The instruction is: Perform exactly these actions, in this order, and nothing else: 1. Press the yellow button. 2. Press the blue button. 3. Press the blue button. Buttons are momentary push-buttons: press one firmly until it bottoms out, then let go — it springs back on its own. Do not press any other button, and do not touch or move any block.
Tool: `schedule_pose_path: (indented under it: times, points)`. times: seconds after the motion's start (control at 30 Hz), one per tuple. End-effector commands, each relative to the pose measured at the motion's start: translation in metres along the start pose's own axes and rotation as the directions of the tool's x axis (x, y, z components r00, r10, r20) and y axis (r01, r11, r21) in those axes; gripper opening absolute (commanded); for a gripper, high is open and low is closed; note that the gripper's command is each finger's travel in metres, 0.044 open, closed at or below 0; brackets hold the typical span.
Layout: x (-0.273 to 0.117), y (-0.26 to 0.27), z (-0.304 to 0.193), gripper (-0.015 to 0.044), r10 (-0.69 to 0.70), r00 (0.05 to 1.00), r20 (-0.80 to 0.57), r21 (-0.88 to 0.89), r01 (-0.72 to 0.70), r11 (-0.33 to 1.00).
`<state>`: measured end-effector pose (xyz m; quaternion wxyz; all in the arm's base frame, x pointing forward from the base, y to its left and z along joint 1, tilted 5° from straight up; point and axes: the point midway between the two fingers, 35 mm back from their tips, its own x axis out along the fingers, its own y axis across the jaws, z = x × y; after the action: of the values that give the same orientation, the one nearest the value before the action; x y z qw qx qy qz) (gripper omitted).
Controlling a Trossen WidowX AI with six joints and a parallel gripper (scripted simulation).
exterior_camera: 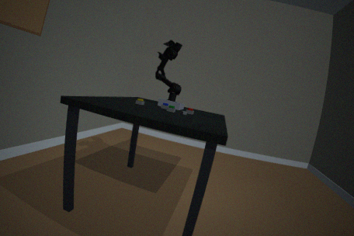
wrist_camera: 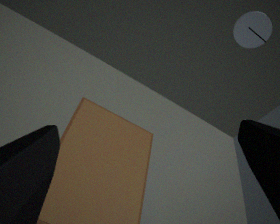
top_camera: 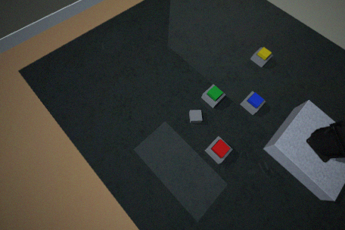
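1. We see the dark table (exterior_camera: 116,106) standing on four legs on a brown floor; its top carries everything else, and we place each thing against the large grey base block (top_camera: 303,141) at the table's right side in the top view.
2. The arm (exterior_camera: 168,75) rises from that base block and reaches high above the table, well clear of every button.
3. We find the gripper (exterior_camera: 172,45) at the arm's upper end, tilted upward: the wrist view shows a wall, a ceiling and an orange panel (wrist_camera: 98,176) on the wall, with nothing between the two dark fingers. They are spread wide and empty.
4. In the top view, the blue button (top_camera: 256,100) sits nearest the base block, just up and left of it, on its own grey housing.
5. The yellow button (top_camera: 264,53) lies farther from the base block, beyond the blue one and well apart from it.
6. The green button (top_camera: 214,93) stands left of the blue one, farther from the base block.
7. The red button (top_camera: 221,148) sits left of the base block's near corner.
8. A small grey block (top_camera: 195,116) lies farthest left of the base block, between the green and red buttons, touching neither.
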<state>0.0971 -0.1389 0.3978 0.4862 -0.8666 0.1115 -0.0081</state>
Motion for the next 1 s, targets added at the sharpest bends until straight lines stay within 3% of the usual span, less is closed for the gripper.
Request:
schedule_pose_path:
  times: [0.0,0.2,0.47,0.6,0.73,0.97]
  points:
    - [0.000,-0.002,0.002,0.0400,0.005,1.000,0.001,0.001,-0.005,1.000]
    - [0.008,-0.042,0.066,0.0400,0.196,0.980,0.020,0.049,-0.197,0.979]
    - [0.081,-0.035,0.153,0.0400,0.567,0.821,0.067,0.250,-0.564,0.787]
    - [0.128,-0.003,0.181,0.0400,0.734,0.669,0.117,0.408,-0.706,0.579]
    - [0.166,0.042,0.198,0.0400,0.846,0.499,0.188,0.560,-0.762,0.325]
    - [0.212,0.138,0.211,0.0400,0.906,0.197,0.375,0.758,-0.627,-0.177]
